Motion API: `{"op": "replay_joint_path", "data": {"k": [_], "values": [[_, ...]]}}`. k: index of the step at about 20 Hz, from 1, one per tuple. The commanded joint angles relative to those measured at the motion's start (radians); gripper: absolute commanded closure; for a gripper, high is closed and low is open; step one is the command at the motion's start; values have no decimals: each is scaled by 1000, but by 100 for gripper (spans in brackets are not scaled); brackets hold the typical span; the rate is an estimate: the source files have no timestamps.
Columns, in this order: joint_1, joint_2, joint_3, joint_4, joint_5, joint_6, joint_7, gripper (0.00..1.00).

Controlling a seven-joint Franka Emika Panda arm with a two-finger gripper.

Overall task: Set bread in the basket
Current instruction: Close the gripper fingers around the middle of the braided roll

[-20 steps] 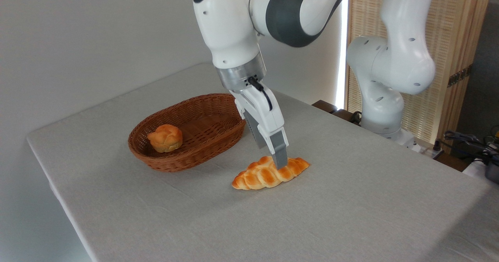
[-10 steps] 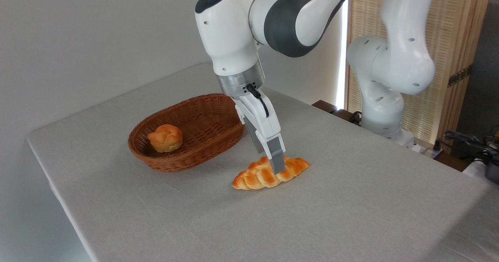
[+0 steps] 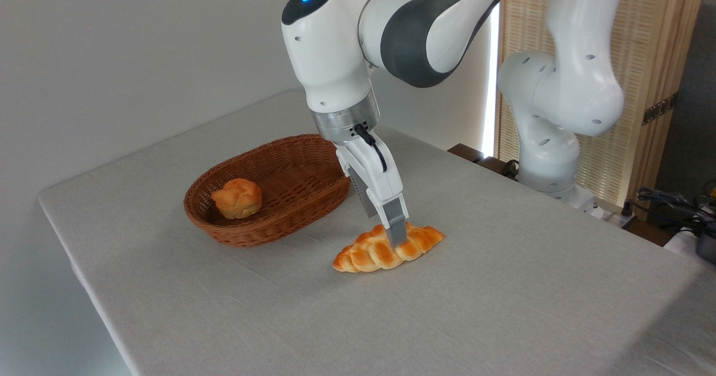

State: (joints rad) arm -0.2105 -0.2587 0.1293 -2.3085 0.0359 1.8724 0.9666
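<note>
I see my gripper (image 3: 396,240) down on the bread (image 3: 387,248); it is open, not gripping. Bread lies on the grey tablecloth (image 3: 503,286), at four o'clock from the basket (image 3: 268,188); slatted screen (image 3: 654,79) behind.

braided golden bread (image 3: 372,253) lying flat on table, just beside oval brown wicker basket (image 3: 263,228)

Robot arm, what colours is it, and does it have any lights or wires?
The arm is shiny white with rounded, chunky joints and a dark grey band at one bend. A small blue light glows on top, and a silver metal ring sits at the wrist. A black cable runs down onto the white gripper, which ends in flat grey fingers.
</note>
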Motion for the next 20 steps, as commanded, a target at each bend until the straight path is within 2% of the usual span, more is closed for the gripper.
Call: {"op": "replay_joint_path", "data": {"k": [1,17,19,20], "values": [[-10,4,16,-9,-14,22,26,0],[-12,27,16,-52,-4,103,26,2],[-12,27,16,-54,-4,120,26,20],[-12,29,16,-54,-4,120,26,24]]}}
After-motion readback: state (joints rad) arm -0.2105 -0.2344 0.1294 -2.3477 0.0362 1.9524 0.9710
